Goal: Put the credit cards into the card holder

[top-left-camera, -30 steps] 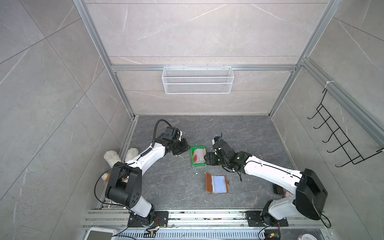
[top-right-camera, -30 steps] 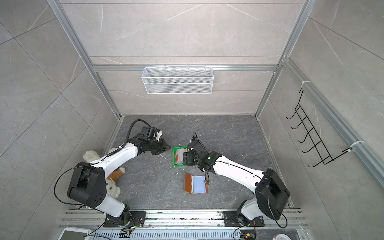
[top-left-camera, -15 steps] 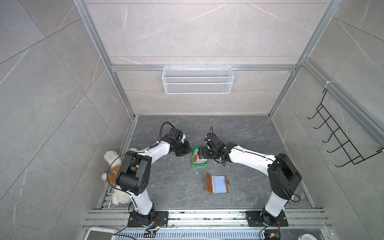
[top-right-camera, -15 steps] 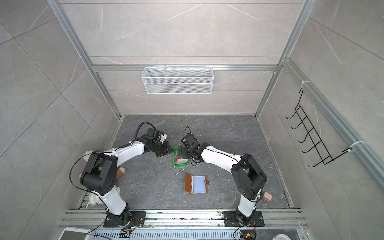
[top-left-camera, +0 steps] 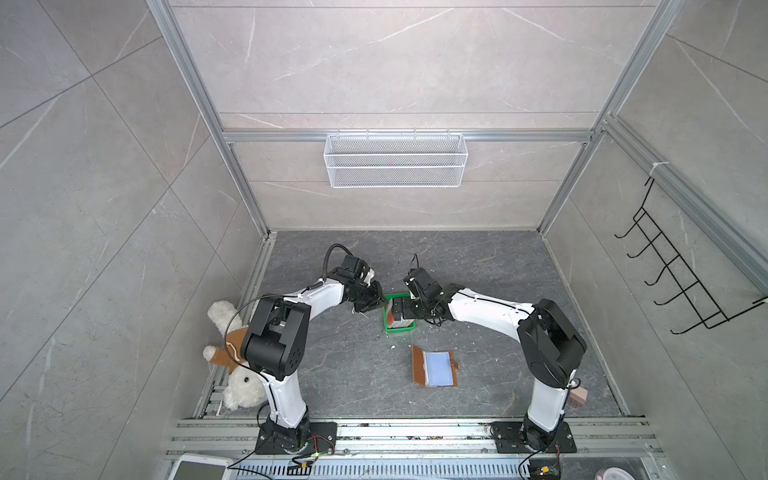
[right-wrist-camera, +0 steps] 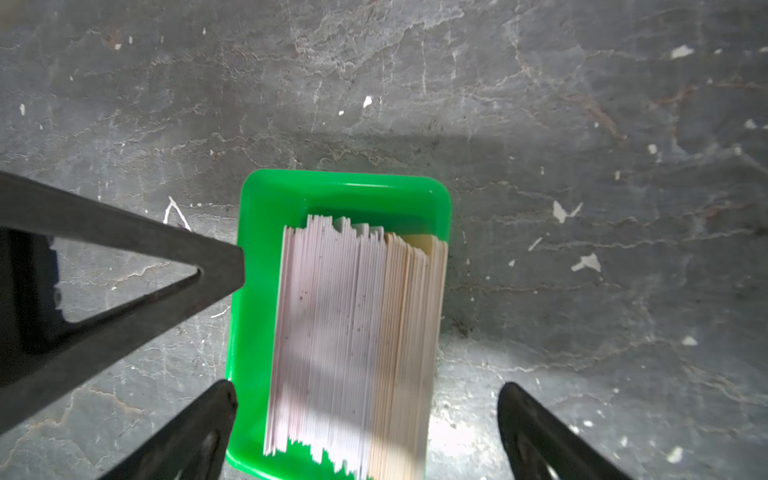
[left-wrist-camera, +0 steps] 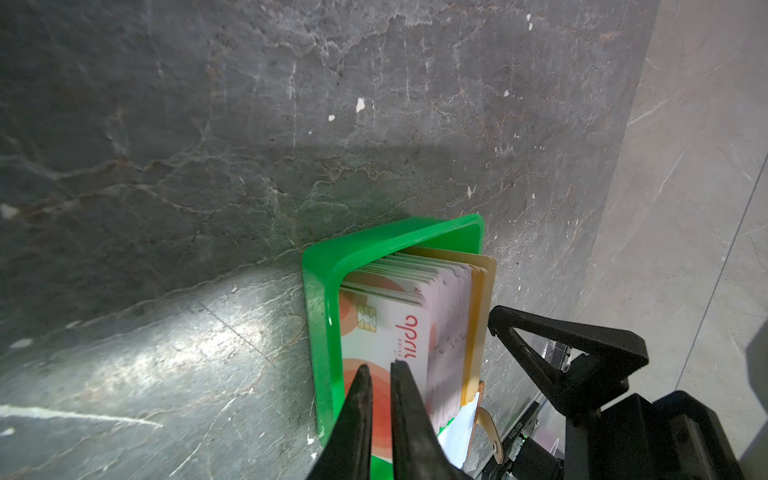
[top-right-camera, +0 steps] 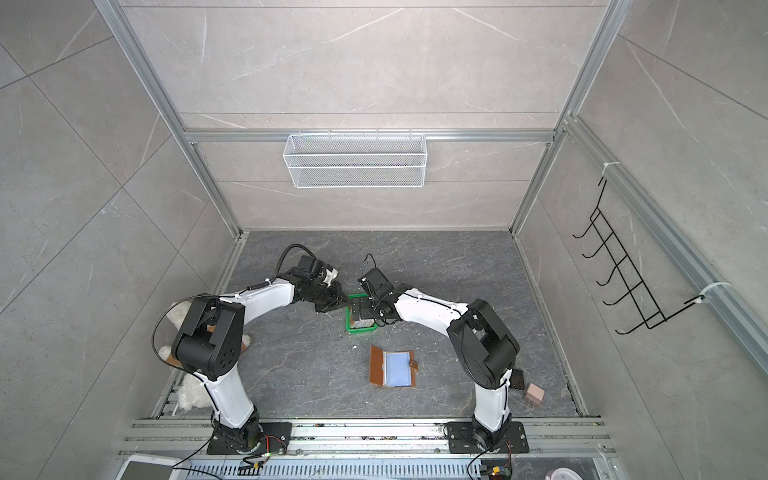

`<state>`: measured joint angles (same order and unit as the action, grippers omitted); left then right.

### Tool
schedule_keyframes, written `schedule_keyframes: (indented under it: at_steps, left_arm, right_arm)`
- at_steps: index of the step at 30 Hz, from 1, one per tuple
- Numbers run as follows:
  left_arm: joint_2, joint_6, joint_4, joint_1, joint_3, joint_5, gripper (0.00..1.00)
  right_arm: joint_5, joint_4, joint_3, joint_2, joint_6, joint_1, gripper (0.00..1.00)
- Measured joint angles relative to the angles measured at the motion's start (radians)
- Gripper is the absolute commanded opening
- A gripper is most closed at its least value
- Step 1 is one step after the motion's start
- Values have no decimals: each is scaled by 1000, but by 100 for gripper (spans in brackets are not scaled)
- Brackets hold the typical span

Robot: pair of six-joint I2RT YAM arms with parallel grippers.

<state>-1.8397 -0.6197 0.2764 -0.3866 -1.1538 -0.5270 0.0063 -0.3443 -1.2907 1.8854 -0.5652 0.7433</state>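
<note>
Nearest, the card holder [top-left-camera: 434, 365] lies open and flat on the tabletop [top-left-camera: 345, 374], sleeves up. Its brown cover is toward the left arm and its strap tab toward the right. Just beyond sits a green tray [top-left-camera: 398, 329], long axis running near to far. The cards [left-wrist-camera: 386, 328] stand on edge inside, long edges along the tray, printed face toward the left claw [left-wrist-camera: 379, 365]. That claw is a narrow slit before the face; whether it pinches anything is unclear. The right claw [right-wrist-camera: 365, 390] gapes wide, straddling stack and tray.
</note>
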Motion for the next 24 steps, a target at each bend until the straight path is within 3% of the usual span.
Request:
schedule_keyframes:
  at_steps: [24]
  left_arm:
    - [-52, 8, 40, -13, -39, 0, 12]
  right_arm:
    - [7, -27, 16, 17, 5, -2, 99]
